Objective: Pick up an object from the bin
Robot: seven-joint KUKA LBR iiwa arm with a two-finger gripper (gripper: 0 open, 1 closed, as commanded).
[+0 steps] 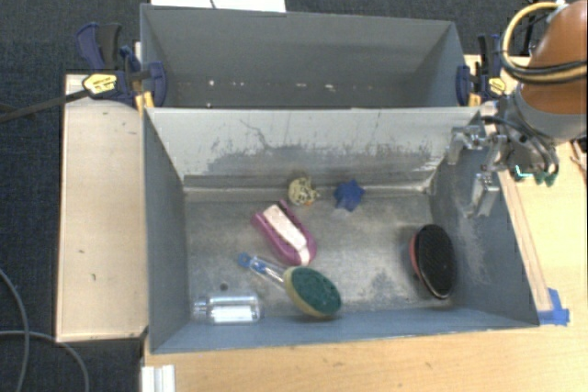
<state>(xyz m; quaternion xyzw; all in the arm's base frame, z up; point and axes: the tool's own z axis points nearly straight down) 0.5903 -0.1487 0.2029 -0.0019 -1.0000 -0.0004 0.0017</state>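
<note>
My gripper (pixel 481 193) hangs by the bin's (pixel 165 225) right wall.
Open or closed, I cannot tell. Nearest thing: black oval brush (pixel 434 260), flat on the floor, right side, front.

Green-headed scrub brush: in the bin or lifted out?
In the bin. The scrub brush lies on the floor near the front wall; the gripper is at the right wall, apart from it.

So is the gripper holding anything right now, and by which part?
Nothing held. The gripper hangs by the bin's right wall; the black oval brush nearest it lies on the floor.
</note>
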